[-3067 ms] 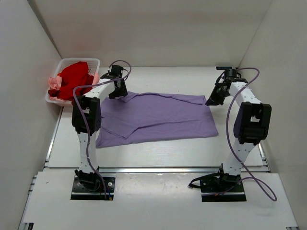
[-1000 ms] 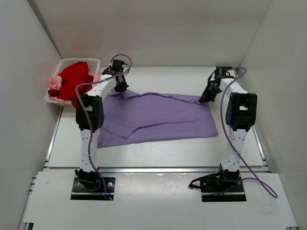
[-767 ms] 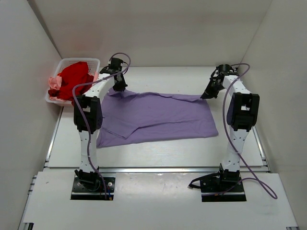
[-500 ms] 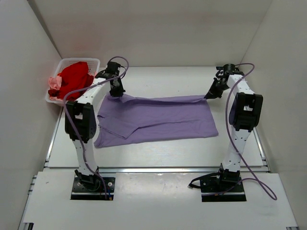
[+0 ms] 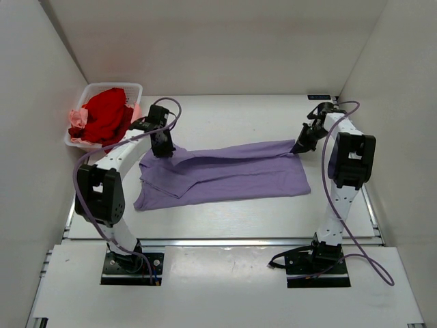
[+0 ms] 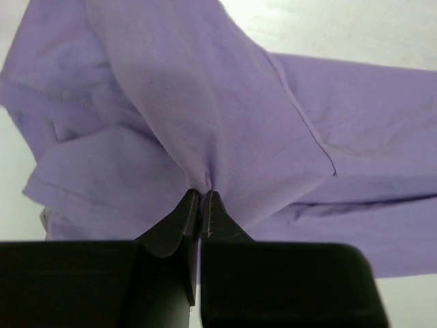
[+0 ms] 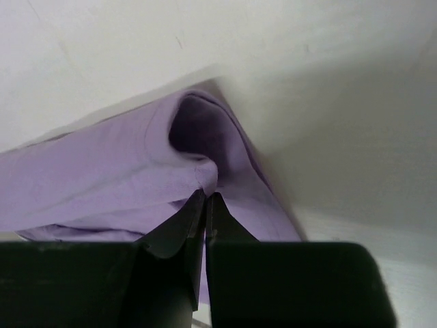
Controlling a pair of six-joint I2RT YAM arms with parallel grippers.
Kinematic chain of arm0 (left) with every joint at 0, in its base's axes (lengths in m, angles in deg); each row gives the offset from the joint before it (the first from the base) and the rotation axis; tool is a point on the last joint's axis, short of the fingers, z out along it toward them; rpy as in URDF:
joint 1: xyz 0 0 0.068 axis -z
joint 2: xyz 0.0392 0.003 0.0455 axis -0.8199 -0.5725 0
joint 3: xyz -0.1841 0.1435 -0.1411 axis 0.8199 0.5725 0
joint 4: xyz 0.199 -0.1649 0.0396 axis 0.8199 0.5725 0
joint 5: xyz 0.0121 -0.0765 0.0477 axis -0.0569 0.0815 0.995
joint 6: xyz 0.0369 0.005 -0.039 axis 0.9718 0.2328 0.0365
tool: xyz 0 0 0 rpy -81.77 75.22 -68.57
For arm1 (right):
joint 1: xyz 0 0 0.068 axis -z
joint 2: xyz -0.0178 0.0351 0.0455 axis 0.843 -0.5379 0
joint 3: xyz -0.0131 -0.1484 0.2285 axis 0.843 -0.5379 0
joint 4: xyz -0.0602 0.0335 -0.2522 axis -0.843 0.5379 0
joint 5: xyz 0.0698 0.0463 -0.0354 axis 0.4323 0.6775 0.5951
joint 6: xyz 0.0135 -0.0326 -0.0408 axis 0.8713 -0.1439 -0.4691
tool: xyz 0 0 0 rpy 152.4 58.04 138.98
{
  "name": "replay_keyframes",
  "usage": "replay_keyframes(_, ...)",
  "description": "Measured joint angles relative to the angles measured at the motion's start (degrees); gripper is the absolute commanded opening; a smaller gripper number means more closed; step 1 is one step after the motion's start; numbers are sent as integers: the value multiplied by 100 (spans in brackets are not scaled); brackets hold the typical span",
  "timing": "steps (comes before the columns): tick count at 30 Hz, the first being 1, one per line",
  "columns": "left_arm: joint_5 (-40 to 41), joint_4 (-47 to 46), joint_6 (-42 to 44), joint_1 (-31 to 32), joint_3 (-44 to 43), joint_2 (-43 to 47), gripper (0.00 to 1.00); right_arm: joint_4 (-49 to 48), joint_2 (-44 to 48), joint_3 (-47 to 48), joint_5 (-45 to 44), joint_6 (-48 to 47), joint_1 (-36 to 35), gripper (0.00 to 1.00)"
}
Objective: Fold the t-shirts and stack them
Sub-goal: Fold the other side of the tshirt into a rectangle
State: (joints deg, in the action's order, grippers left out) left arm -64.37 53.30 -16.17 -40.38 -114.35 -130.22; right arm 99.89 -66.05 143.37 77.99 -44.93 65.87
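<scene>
A lavender t-shirt (image 5: pixel 225 174) lies spread across the middle of the table, its far edge lifted and drawn toward the near side. My left gripper (image 5: pixel 164 149) is shut on the shirt's far left corner; in the left wrist view the lavender t-shirt (image 6: pixel 225 116) bunches right at the left gripper (image 6: pixel 201 193). My right gripper (image 5: pixel 298 147) is shut on the far right corner, and in the right wrist view the lavender t-shirt (image 7: pixel 109 178) folds over the right gripper (image 7: pixel 205 195). A red t-shirt (image 5: pixel 104 114) and a pale pink t-shirt (image 5: pixel 76 120) sit in the basket.
The white plastic basket (image 5: pixel 132 88) stands at the far left corner against the left wall. White walls enclose the table on the left, back and right. Both arm bases are bolted at the near edge.
The left gripper has pulled the shirt's far edge up and toward the near side, so the far strip now drapes over the rest. The left arm has swung toward the near left.
</scene>
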Motion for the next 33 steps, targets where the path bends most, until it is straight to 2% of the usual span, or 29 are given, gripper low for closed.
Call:
replay_keyframes(11, -31, -136, 4, -48, 894, 562, 0, -24, 1023, -1281, 96, -63, 151, 0)
replay_keyframes(19, -50, -291, 2, -44, 1027, 566, 2, -50, 1106, -1241, 214, -151, 343, 0)
replay_keyframes(24, -61, -369, 2, 15, 1088, 566, 1, -44, 935, -949, 223, -254, 378, 0)
replay_keyframes(33, -127, -442, 2, 61, 1427, 566, 5, -26, 715, -935, 177, -380, 485, 0)
